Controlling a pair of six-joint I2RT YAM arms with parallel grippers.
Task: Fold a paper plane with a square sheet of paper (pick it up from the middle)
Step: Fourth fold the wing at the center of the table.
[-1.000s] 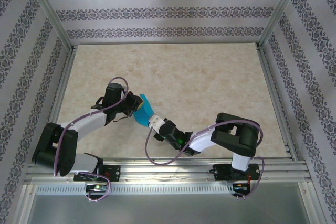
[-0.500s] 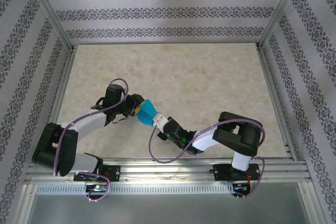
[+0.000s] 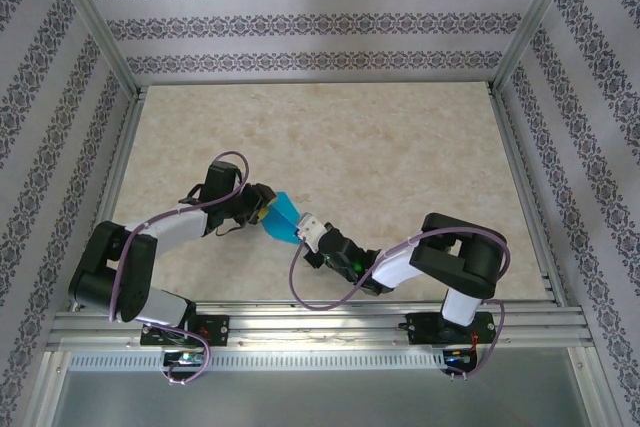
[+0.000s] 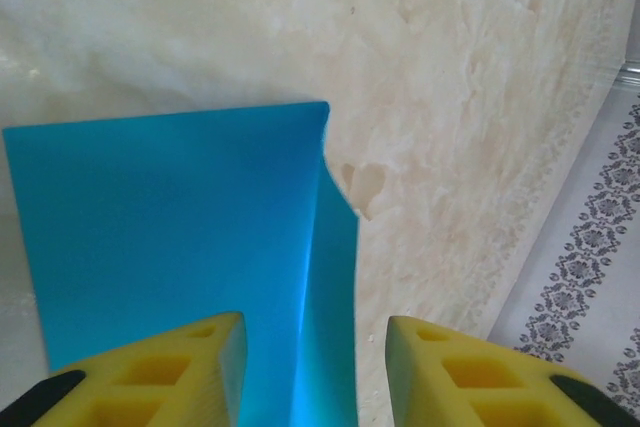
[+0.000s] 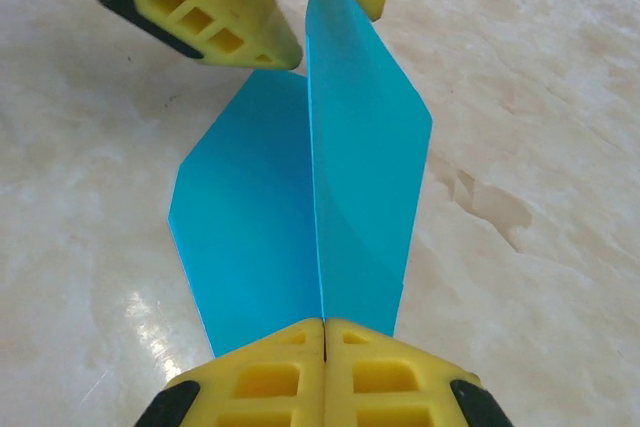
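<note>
The teal-blue sheet of paper is folded along a centre crease, and its two flaps spread apart low over the table. My right gripper is shut on the crease at the near end of the paper. My left gripper stands open at the other end of the paper, with the raised fold between its yellow fingers and a gap on both sides. In the top view the left gripper and the right gripper face each other across the paper.
The beige marble-pattern tabletop stretches behind and to the right of the arms. Patterned walls and a metal frame enclose it. Purple cables loop beside both arms near the front rail.
The left gripper, which was closed on the paper, has opened and let it go. The right gripper has drawn the paper slightly right and toward the front. The left arm's elbow has swung inward.
</note>
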